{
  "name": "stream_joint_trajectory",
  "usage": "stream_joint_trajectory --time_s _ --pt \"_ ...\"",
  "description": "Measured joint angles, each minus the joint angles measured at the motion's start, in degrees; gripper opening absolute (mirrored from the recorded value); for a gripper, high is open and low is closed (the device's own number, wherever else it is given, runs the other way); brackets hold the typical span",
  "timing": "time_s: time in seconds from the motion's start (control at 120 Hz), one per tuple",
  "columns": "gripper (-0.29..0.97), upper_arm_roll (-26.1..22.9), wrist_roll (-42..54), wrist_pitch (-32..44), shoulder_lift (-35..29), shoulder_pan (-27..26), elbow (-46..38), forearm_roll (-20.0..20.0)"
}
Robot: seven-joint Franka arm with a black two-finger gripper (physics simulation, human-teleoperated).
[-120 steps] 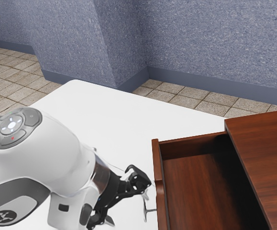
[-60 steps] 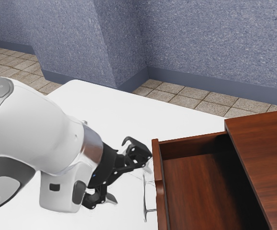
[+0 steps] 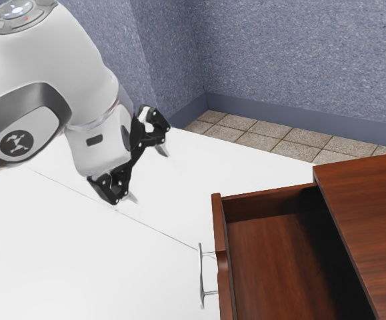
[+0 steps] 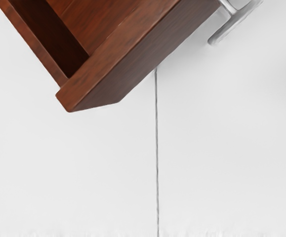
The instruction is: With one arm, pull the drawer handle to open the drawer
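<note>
Note that the gripper [image 3: 145,172] hangs above the counter [image 3: 73,267] with its fingers spread apart and nothing between them. Locate the drawer handle [image 3: 202,277] well apart from the gripper, toward the exterior view's right and lower edge, with bare counter between the two. The handle's long axis runs along the drawer front, so any further pull would call for the fingers to close across that bar from its two sides. Observe that the drawer [image 3: 218,233] stands drawn out of the cabinet [image 3: 373,213] with its interior exposed; judge the opening as largely accomplished. In the wrist view, the drawer [image 4: 123,64] corner and the handle [image 4: 229,24] lie ahead of the hand. Be aware that the handle's near end, the drawer's lower part and the cabinet body are cut off, so remaining travel cannot be read.
</note>
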Motion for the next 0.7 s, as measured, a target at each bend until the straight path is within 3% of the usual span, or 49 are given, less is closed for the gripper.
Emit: stream_joint_trajectory --time_s 0.325,0.7 --pt "0.68 -2.81 -17.22 -10.00 3.56 11.57 8.02 -1.50" --pt "0.68 -2.96 -44.09 -22.61 5.75 14.05 15.25 -3.96"
